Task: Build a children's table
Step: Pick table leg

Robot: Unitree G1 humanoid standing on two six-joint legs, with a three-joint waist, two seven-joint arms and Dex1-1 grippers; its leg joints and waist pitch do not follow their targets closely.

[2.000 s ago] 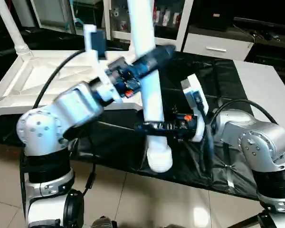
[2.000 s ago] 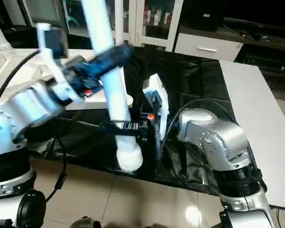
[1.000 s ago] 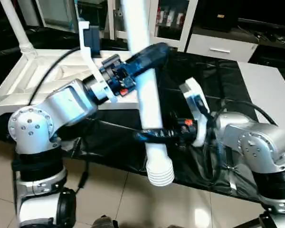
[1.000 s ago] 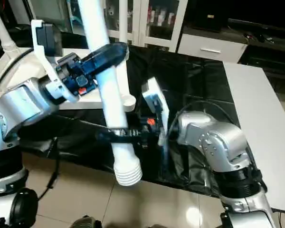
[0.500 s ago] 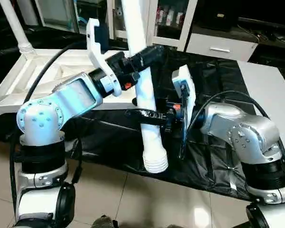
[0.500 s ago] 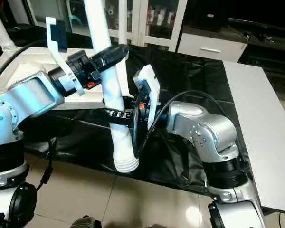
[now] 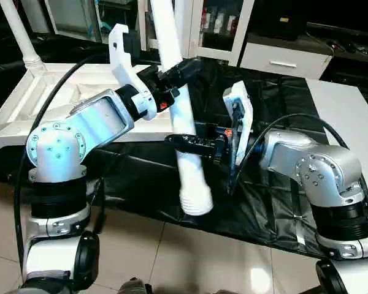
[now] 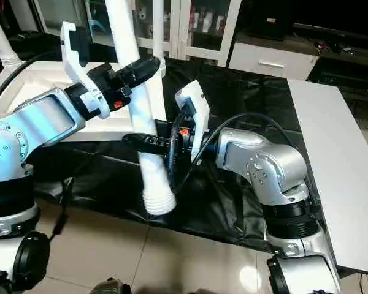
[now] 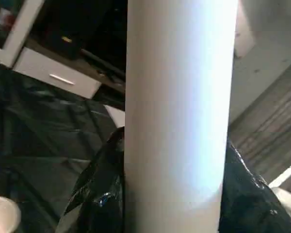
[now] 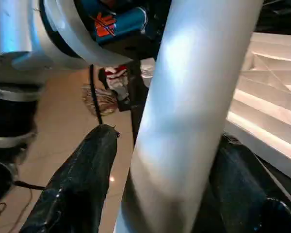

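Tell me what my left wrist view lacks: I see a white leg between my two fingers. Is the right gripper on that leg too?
Observer: Yes. The right gripper straddles the leg below the left gripper, though one finger stands clear of it.
Operator: Where is its ribbed end?
Observer: The ribbed end hangs in the air by the black work surface's near edge, in no socket.
Operator: And the tabletop?
Observer: The tabletop lies ribbed side up to the robot's left, with another leg standing in a far corner.
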